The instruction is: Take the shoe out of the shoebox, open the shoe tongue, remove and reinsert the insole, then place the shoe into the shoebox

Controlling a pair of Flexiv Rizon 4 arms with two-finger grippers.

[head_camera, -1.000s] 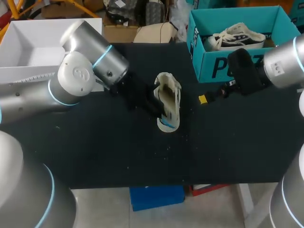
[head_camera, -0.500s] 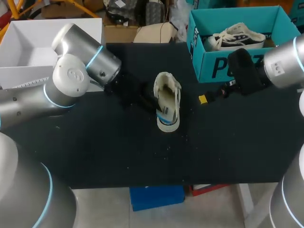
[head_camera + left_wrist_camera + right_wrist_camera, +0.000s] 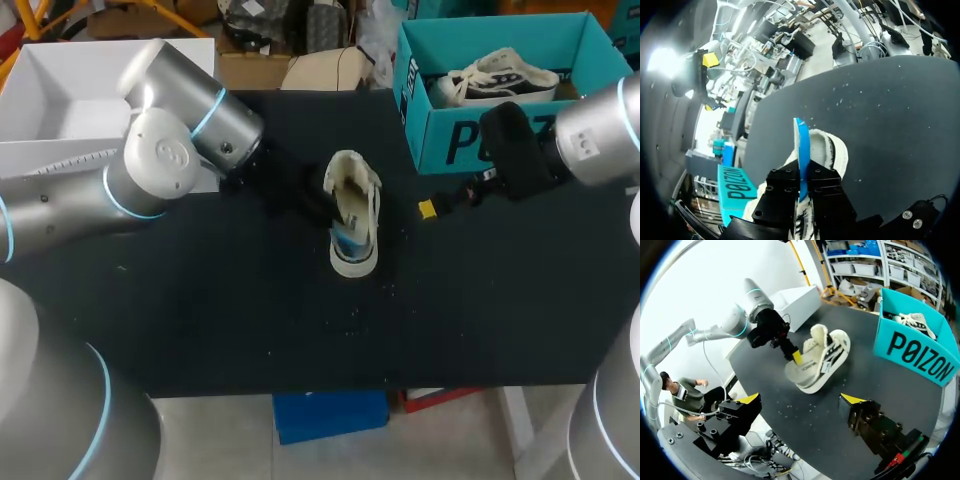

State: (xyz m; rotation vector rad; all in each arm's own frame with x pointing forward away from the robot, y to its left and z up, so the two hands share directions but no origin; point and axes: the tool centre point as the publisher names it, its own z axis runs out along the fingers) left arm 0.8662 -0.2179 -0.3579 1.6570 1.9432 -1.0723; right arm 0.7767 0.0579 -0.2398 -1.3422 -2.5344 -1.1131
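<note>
Pressure from the left gripper (image 3: pixel 804 175), closed on the thin blue insole (image 3: pixel 801 142), stands it edge-up in the cream lace-up shoe (image 3: pixel 366 200) on the black table (image 3: pixel 200 320) for sliding, while the right gripper (image 3: pixel 800 401) hangs wide open, empty.

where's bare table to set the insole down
The wide strip of table between the shoe and the near edge is bare. Crowded: the left gripper, shut on the insole, at the shoe, and the gap to the open right gripper by the shoebox.

Matt black table (image 3: pixel 200 320), speckled; fleecy cream cloth shoe (image 3: pixel 366 196) with smooth blue insole (image 3: pixel 801 145); matt teal card shoebox (image 3: pixel 455 140) upper right.
</note>
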